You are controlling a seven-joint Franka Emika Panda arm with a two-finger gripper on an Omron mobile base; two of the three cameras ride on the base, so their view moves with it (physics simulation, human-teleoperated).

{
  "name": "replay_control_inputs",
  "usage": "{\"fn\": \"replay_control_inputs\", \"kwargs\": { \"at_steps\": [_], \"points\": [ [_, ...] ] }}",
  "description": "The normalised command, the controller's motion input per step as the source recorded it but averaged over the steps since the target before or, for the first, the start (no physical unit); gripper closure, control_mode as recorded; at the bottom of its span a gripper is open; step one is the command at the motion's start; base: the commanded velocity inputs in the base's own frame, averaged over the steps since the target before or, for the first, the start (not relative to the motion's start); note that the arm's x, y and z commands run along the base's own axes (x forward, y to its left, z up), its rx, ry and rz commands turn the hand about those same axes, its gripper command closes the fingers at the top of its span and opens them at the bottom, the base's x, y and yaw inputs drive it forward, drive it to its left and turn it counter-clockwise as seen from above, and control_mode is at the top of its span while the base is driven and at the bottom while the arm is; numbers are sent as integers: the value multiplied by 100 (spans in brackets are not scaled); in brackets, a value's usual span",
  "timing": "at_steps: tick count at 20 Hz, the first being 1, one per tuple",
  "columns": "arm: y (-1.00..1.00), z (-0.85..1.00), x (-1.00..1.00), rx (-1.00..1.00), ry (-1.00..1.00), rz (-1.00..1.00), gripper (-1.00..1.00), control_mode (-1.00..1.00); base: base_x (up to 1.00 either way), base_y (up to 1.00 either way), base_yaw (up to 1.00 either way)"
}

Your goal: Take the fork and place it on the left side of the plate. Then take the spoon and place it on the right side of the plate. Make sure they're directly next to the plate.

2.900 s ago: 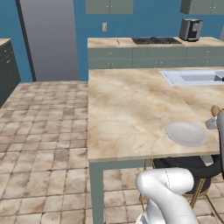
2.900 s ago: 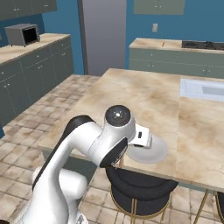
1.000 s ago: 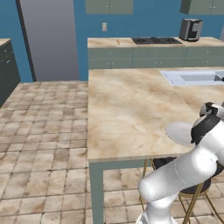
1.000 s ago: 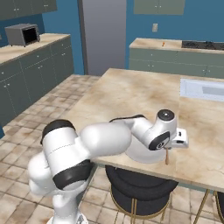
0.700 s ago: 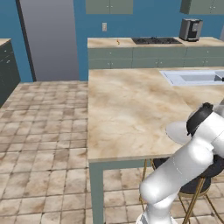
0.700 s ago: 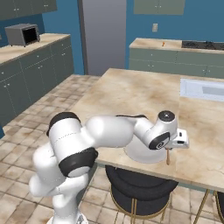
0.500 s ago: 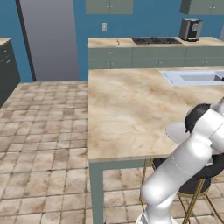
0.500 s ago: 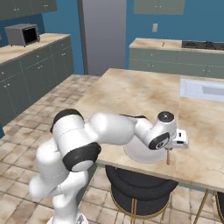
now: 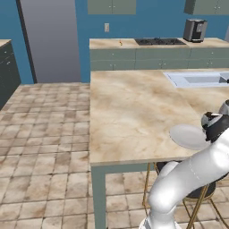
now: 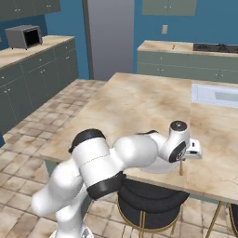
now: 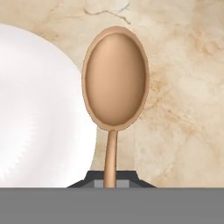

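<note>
End effector (image 11: 111, 181) clamps spoon (image 11: 114, 83) handle | bowl ahead, beside plate (image 11: 35, 105)

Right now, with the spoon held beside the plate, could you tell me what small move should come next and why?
Probably lower it and open the claw: the spoon is held by its handle, its bowl right beside the plate rim, over the counter.

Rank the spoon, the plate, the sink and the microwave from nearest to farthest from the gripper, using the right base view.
1. spoon, at the gripper, hanging just under it.
2. plate, just beside it.
3. sink, farther along the counter.
4. microwave, far left counter.
</note>
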Motion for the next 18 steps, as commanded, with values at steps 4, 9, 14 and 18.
{"fn": "replay_control_inputs", "kwargs": {
  "at_steps": [4, 9, 14, 18],
  "points": [
    [-15, -16, 14, 0, 2, 0, 100, -100, 0, 0, 0],
    [-1, -22, 2, 0, 6, -1, 100, -100, 0, 0, 0],
    [-1, -17, 0, 0, 4, -4, -100, -100, 0, 0, 0],
    [-15, -2, 0, 0, 0, -4, -100, -100, 0, 0, 0]
  ]
}}
